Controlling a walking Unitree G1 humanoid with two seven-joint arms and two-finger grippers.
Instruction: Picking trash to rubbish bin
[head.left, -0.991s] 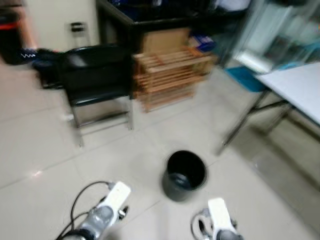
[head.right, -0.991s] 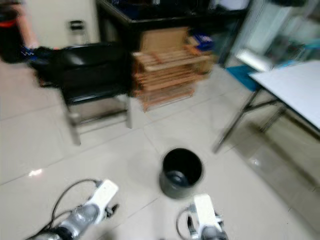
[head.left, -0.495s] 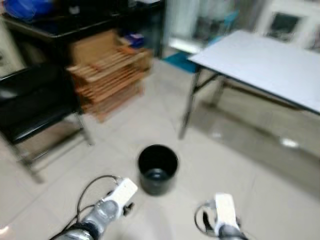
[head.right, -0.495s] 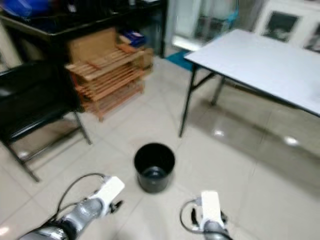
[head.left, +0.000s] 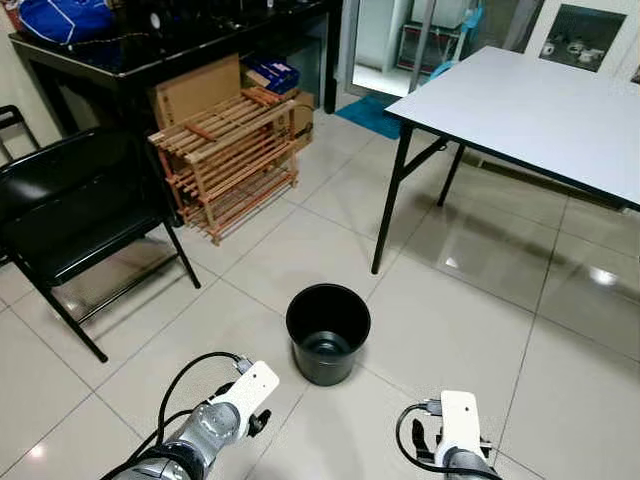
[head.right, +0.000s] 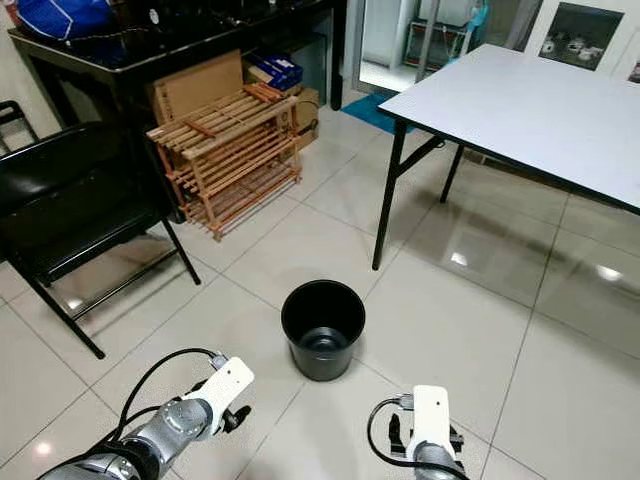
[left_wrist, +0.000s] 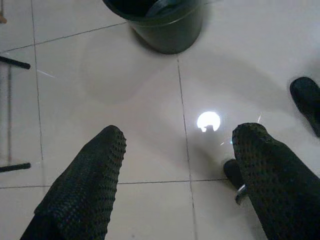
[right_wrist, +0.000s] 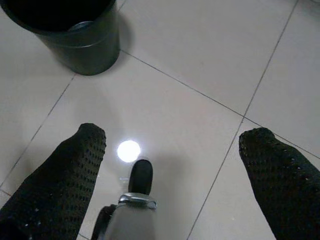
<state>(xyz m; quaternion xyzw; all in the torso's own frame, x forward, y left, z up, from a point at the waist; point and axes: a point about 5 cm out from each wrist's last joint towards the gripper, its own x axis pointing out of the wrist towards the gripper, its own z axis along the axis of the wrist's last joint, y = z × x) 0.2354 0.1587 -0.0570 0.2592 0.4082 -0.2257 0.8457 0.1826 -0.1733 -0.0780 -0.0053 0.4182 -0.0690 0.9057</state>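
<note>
Searching for trash comes first, in my judgement: neither end effector carries anything, so the robot should scan the tiled floor (head.left: 480, 310) slowly before reaching. From left to right, a black chair (head.left: 70, 215) stands by a wooden rack (head.left: 235, 160), then the black bin (head.left: 328, 333) sits on the floor, and a white table (head.left: 530, 110) fills the right side. The left end effector (left_wrist: 177, 165) is released, fingers spread, with the bin ahead of it. The right end effector (right_wrist: 172, 165) is likewise released, the bin ahead and toward its left.
</note>
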